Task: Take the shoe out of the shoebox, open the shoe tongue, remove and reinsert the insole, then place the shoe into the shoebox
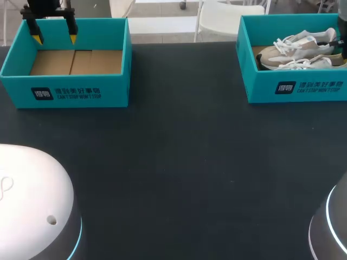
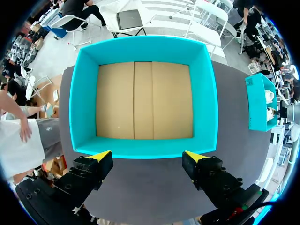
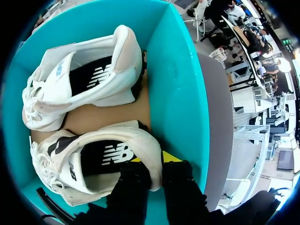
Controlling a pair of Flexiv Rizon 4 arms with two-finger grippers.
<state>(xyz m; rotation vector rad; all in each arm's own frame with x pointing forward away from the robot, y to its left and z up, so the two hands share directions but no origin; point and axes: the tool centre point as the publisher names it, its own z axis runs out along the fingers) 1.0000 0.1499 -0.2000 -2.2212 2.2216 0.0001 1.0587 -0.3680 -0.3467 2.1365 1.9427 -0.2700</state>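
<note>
1. On the left of the dark table (image 1: 179, 162) stands the left box (image 1: 81, 92), teal, lid off, showing only its brown cardboard floor.
2. Above that box's far rim in the head view hangs the left gripper (image 1: 54, 38), yellow tips pointing down. In its own wrist view the left gripper (image 2: 147, 159) has its fingers spread wide with nothing between them, and the left box (image 2: 84, 93) lies ahead of the tips.
3. On the right of the table stands the right box (image 1: 298, 86), also teal and open. Two pale shoes with white laces lie in it side by side.
4. In the right wrist view the shoe (image 3: 93, 187) lies along the nearer wall of the right box (image 3: 178, 93), its heel at the gripper. Its black insole (image 3: 110, 157) is still seated inside.
5. The right gripper (image 3: 153, 158) straddles that shoe's heel collar, one finger inside the opening and the other outside, and they pinch the collar between them.
6. The second shoe (image 3: 122, 61) lies beyond the first, resting on the cardboard floor against the far wall, with its own dark insole in place.
7. The right arm (image 1: 341, 27) shows only at the head view's right edge, over the right box.
</note>
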